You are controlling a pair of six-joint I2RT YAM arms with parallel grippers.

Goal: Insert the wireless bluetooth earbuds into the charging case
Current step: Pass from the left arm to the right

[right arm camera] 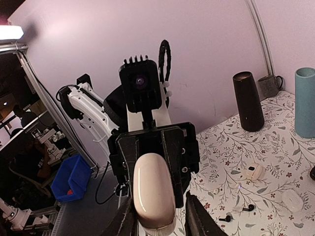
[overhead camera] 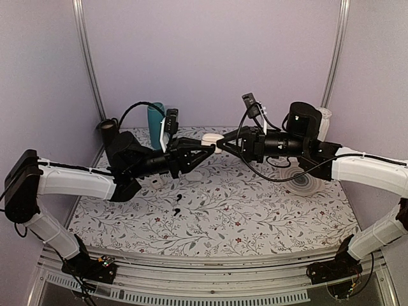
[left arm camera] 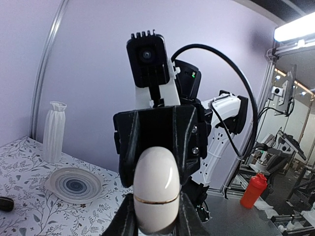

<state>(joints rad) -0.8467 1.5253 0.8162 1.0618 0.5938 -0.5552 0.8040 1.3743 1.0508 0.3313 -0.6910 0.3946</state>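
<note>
The charging case (overhead camera: pixel 212 138), glossy white with a thin gold seam and its lid closed, hangs in the air above the table's back middle. My left gripper (overhead camera: pixel 213 148) and right gripper (overhead camera: pixel 220 145) meet at it from opposite sides, and the left is shut on one end while the right is still closing on the other. In the left wrist view the case (left arm camera: pixel 156 189) sits between my left fingers (left arm camera: pixel 123 219). It also shows in the right wrist view (right arm camera: pixel 153 194), between my right fingers (right arm camera: pixel 127 221). Two small black earbuds (overhead camera: pixel 177 204) lie on the floral table below, and the right wrist view shows them too (right arm camera: pixel 238 213).
A teal cup (overhead camera: pixel 155 124) and a black cylinder (overhead camera: pixel 108 127) stand at the back left. A white vase (overhead camera: pixel 325 121) and a striped plate (overhead camera: pixel 303 178) are at the right. Small white objects (right arm camera: pixel 253 171) (right arm camera: pixel 294 200) lie near the earbuds.
</note>
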